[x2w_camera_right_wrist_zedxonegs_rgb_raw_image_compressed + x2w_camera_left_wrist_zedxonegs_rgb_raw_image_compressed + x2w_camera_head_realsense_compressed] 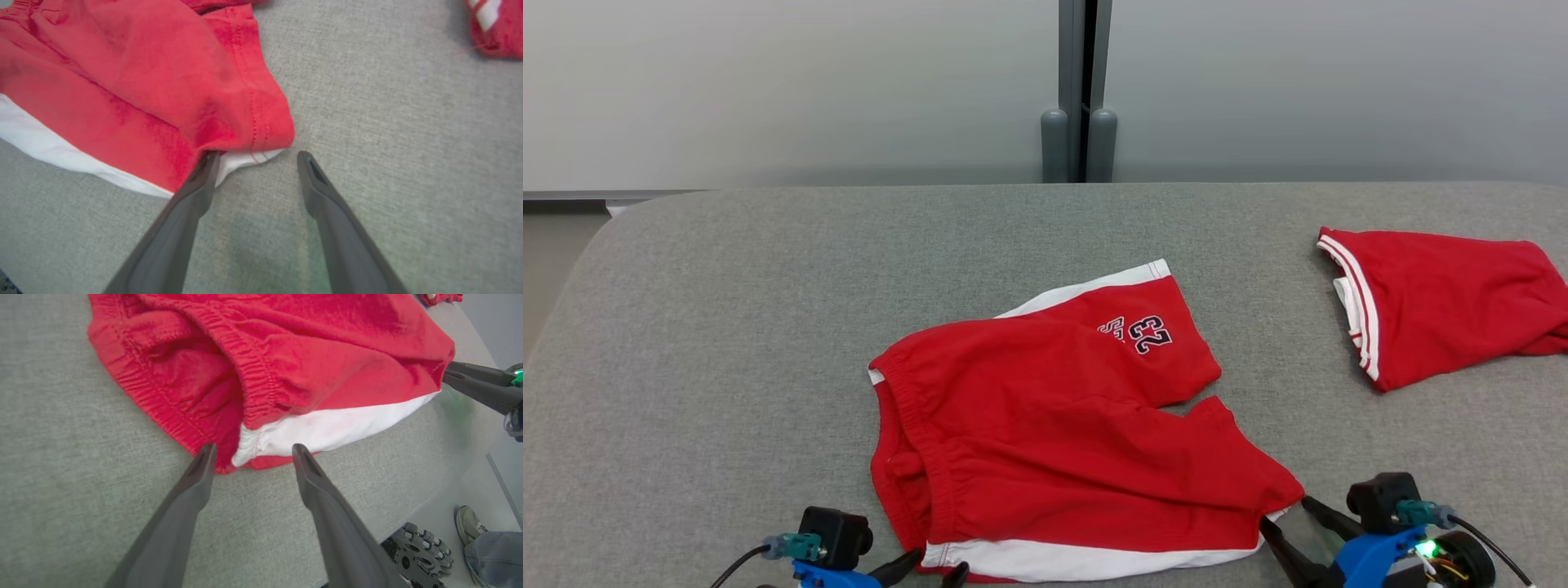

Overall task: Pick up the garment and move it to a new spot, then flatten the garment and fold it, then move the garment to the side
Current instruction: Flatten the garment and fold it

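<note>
The garment (1045,408) is a pair of red shorts with white side stripes and a dark "23", lying rumpled on the grey table (727,327). My left gripper (935,567) is open at the near left corner. In the left wrist view its fingertips (210,451) straddle the waistband corner of the shorts (261,375), where red meets white. My right gripper (1286,513) is open at the near right corner. In the right wrist view its left finger (204,171) touches the leg hem (245,122), while the other finger stands over bare table.
A second red garment with white trim (1445,318) lies at the table's right side. The table's near edge runs close behind my grippers. Below it the left wrist view shows a toothed wheel (421,555) and a person's shoe (468,524).
</note>
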